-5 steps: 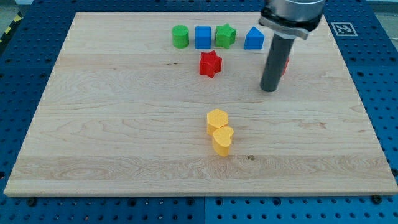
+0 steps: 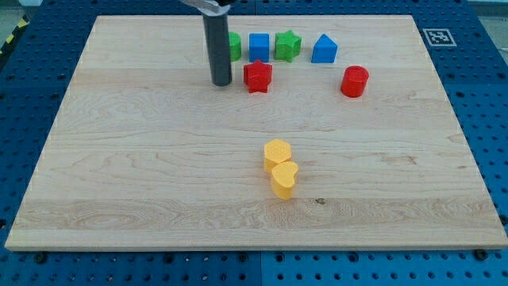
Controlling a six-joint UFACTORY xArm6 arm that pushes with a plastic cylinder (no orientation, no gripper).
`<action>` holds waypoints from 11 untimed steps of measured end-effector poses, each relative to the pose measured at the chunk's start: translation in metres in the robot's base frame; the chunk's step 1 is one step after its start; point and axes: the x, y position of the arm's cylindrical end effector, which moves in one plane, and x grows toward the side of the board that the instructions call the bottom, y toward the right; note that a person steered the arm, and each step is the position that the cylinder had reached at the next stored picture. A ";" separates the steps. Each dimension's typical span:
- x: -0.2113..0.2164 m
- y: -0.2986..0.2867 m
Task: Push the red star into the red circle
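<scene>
The red star (image 2: 257,76) sits on the wooden board in the upper middle of the view. The red circle (image 2: 355,81), a short cylinder, stands to its right with a clear gap between them. My tip (image 2: 221,83) rests on the board just left of the red star, a small gap away from it. The rod rises straight up and hides part of the green circle (image 2: 233,46) behind it.
A row along the view's top holds the green circle, a blue square (image 2: 259,47), a green star (image 2: 288,45) and a blue house-shaped block (image 2: 323,49). Two yellow blocks (image 2: 278,151) (image 2: 283,178) touch each other at the centre. The board's left edge (image 2: 55,135) borders blue pegboard.
The rod has swung from beside the red circle on the right to the left side of the red star. The red star has shifted slightly left and up. The red circle now shows fully.
</scene>
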 end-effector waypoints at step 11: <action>-0.058 0.202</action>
